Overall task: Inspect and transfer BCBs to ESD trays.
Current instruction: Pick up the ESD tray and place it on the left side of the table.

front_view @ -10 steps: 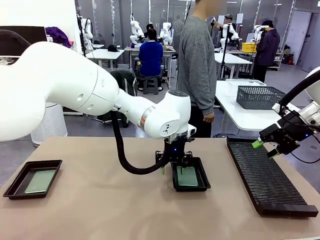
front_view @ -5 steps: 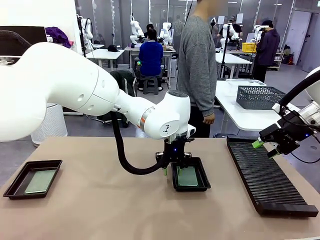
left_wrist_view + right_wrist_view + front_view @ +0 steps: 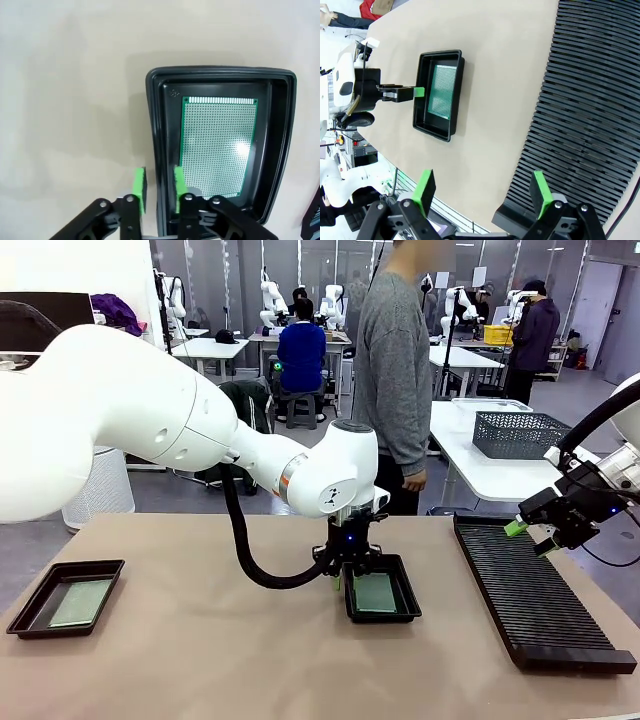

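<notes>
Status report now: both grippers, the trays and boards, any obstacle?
Left gripper jaws astride middle tray rim, closing. Right gripper open above rack. Board flat in tray; second tray holds another. Nothing in the way.

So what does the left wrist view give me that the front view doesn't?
Left wrist view alone: the left end effector straddling the middle tray's rim wall, one green pad outside and one inside, and the board's dotted hole grid.

Front view alone: a second tray holding another board at the table's left, the ribbed rack, the right end effector open above the rack, and a person across the table.

Both: the middle tray with its board lying flat inside, on the tan table.
</notes>
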Available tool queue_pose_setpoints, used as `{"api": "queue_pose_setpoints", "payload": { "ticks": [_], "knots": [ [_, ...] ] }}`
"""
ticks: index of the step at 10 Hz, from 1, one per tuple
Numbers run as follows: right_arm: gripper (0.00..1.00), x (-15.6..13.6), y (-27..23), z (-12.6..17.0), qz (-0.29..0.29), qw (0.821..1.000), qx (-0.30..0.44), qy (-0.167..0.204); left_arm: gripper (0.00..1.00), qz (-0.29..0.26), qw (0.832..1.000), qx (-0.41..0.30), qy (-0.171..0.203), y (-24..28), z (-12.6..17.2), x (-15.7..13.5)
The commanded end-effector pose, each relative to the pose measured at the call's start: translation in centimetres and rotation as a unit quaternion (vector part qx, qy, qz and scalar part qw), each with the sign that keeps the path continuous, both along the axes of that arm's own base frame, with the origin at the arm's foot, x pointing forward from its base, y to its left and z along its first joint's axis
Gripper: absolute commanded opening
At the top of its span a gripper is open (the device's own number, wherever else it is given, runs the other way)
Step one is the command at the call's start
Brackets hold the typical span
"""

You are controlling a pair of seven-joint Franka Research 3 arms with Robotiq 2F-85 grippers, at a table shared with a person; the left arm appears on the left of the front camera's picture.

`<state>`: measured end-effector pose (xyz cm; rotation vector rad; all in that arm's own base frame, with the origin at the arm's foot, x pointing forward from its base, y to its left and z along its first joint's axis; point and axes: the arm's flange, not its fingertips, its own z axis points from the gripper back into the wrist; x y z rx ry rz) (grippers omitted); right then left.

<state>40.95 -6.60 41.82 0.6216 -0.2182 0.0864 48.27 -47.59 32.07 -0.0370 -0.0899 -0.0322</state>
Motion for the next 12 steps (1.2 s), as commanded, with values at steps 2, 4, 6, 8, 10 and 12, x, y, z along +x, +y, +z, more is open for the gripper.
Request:
{"api": "queue_pose_setpoints", "payload": {
  "ticks": [2, 4, 6, 8, 10, 12],
  "knots": [
    [1.00, -0.05, 0.09, -0.08, -0.010, 1.000, 0.001, 0.002, 0.00, 0.011, 1.000, -0.004, 0.000, 0.34, 0.02, -0.06],
    [1.00, -0.05, 0.09, -0.08, -0.010, 1.000, 0.001, 0.002, 0.00, 0.010, 1.000, -0.003, 0.002, 0.39, 0.05, 0.01],
    [1.00, -0.05, 0.09, -0.08, -0.010, 1.000, 0.001, 0.002, 0.00, 0.008, 1.000, -0.005, 0.005, 0.39, -0.06, 0.15],
    [1.00, -0.05, 0.09, -0.08, -0.010, 1.000, 0.001, 0.002, 0.00, 0.014, 1.000, -0.010, 0.003, 0.73, 0.37, 0.24],
    [1.00, -0.05, 0.09, -0.08, -0.010, 1.000, 0.001, 0.002, 0.00, 0.004, 1.000, -0.003, 0.003, 0.10, 0.02, 0.12],
    [1.00, -0.05, 0.09, -0.08, -0.010, 1.000, 0.001, 0.002, 0.00, 0.004, 1.000, -0.003, 0.003, 0.10, 0.02, 0.12]
  ]
}}
